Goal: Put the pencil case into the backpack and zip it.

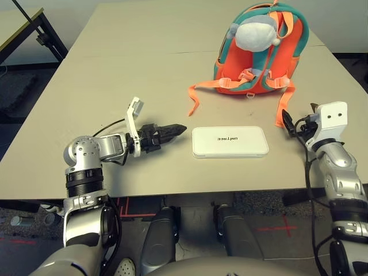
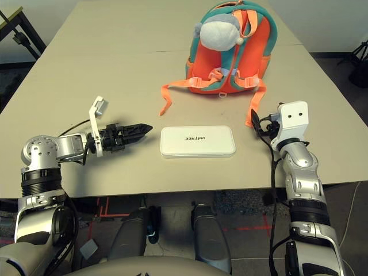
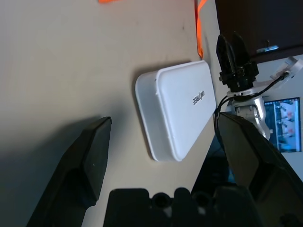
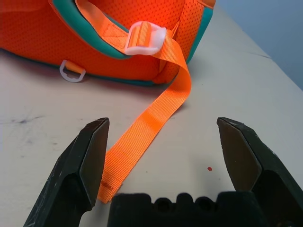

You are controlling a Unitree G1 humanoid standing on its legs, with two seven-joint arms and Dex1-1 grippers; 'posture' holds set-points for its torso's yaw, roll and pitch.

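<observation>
The white pencil case (image 1: 230, 142) lies flat near the table's front edge, its dark lettering facing up. Just left of it, my left gripper (image 1: 172, 131) points at its short end, open and holding nothing. The left wrist view shows the pencil case (image 3: 177, 111) ahead between the spread fingers. The orange and teal backpack (image 1: 259, 57) stands at the back right with a grey-white plush toy (image 1: 256, 31) on its front. My right gripper (image 1: 290, 123) hovers open to the right of the case, near the tip of an orange strap (image 4: 142, 137).
Two loose orange straps trail from the backpack onto the table: one to the left (image 1: 194, 98), one to the right (image 1: 286, 106). A second table (image 1: 23, 23) with dark legs stands at the back left. A seam (image 1: 144, 54) crosses the tabletop.
</observation>
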